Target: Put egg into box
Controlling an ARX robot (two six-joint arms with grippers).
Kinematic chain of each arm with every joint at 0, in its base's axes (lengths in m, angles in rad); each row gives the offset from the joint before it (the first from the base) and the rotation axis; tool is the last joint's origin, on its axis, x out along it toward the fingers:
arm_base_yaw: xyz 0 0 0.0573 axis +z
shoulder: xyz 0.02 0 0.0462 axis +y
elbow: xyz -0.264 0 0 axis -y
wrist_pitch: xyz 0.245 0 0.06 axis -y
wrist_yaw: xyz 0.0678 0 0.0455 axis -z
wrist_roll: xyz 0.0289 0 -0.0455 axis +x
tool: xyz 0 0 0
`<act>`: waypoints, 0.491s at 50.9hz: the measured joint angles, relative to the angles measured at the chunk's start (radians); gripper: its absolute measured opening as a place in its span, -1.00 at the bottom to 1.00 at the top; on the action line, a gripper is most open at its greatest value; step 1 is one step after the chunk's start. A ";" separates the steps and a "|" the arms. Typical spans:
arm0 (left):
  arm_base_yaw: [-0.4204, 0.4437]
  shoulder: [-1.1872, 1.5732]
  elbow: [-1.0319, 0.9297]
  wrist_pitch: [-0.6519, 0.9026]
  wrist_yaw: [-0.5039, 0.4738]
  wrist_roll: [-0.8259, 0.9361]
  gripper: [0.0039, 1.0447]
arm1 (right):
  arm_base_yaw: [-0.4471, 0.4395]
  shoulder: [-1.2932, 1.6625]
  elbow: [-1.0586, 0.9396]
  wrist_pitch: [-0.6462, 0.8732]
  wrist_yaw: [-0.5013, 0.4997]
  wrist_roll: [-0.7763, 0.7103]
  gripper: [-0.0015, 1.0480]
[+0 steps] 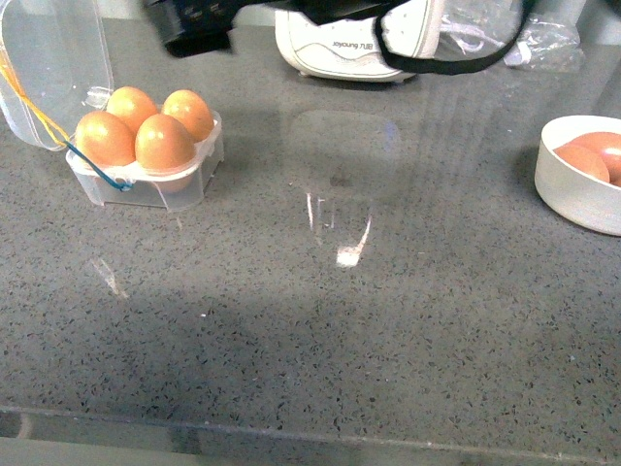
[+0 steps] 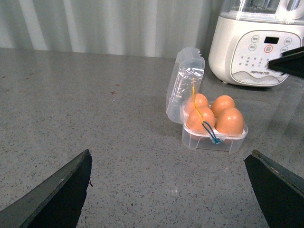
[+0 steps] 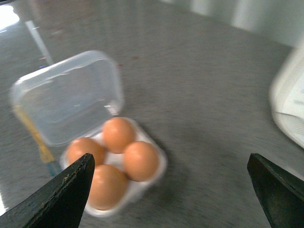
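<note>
Left pincer (image 2: 170,159) and right pincer (image 3: 171,161) both stand released, empty. The box (image 1: 146,189), lid open, holds four eggs (image 1: 165,144), blurred in the right wrist view. The bowl (image 1: 577,194) is cut off.

The four eggs (image 1: 165,143) in the box (image 1: 146,192) are plain, glossy orange-brown. The box is clear with a white insert, and its lid (image 1: 49,58) is clear too. A yellow loop (image 1: 39,107) and a blue loop (image 1: 97,167) cross it. The counter (image 1: 340,330) is dark grey with fine black and pale speckles. The bowl (image 1: 572,189) is cream-white and holds eggs of the same orange-brown. The appliance (image 2: 251,52) is white with grey markings and a red-ringed button. The left gripper (image 2: 169,156) and right gripper (image 3: 171,161) are black.
</note>
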 joint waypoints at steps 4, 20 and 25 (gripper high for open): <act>0.000 0.000 0.000 0.000 0.000 0.000 0.87 | -0.043 -0.084 -0.086 0.020 0.137 0.032 0.86; 0.000 0.000 0.000 0.000 -0.001 0.000 0.87 | -0.079 -0.160 -0.250 0.240 0.471 0.063 0.65; 0.000 0.000 0.000 0.000 -0.003 0.000 0.87 | -0.091 -0.216 -0.407 0.460 0.660 0.060 0.35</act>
